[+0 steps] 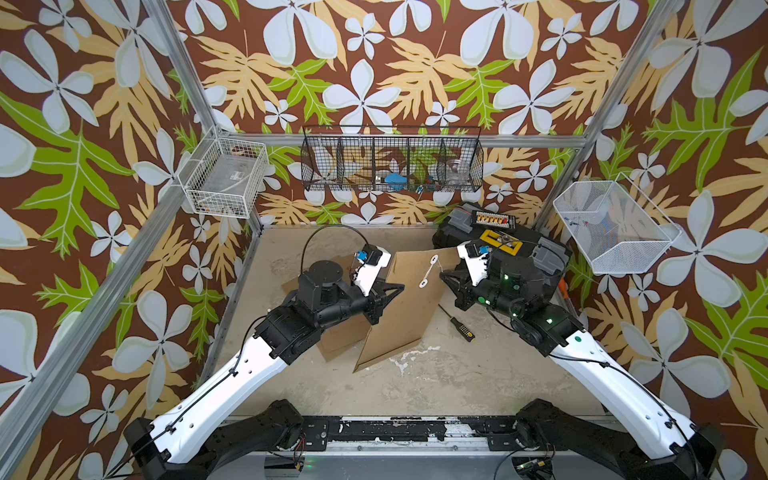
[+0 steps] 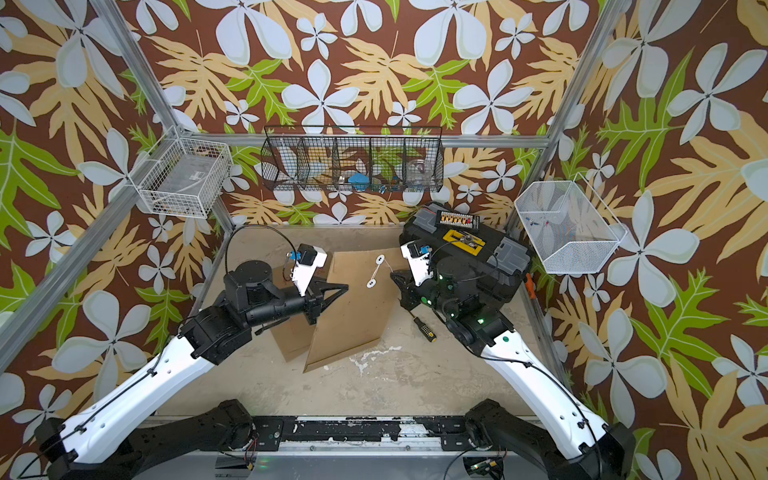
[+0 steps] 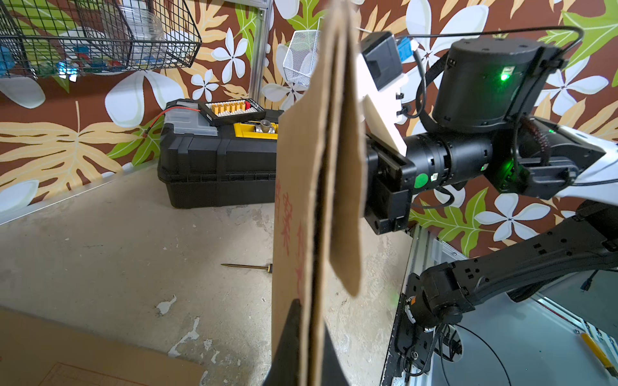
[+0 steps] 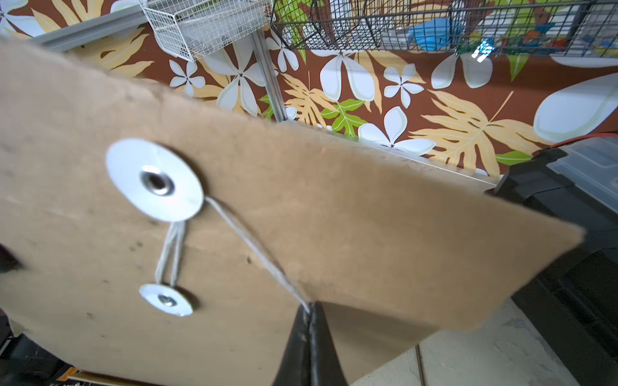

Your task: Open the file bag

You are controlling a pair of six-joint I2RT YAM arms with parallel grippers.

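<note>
In front we have bare table [image 1: 457, 386] to pass over. The raised file bag [image 1: 399, 316] blocks the middle, its string [image 4: 254, 249] stretched to the right gripper [image 4: 309, 310]. A toolbox [image 1: 530, 239] fills the back right corner; a screwdriver [image 1: 459, 324] and a flat envelope [image 1: 336, 338] lie beside the bag.

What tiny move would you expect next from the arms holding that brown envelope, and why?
Likely the right pincer, shut on the thin grey string, should carry its end around the white round disc it leaves, undoing one turn. The string loops between that disc and a second white disc, fastening the brown paper file bag, which the left pincer holds by its edge.
</note>
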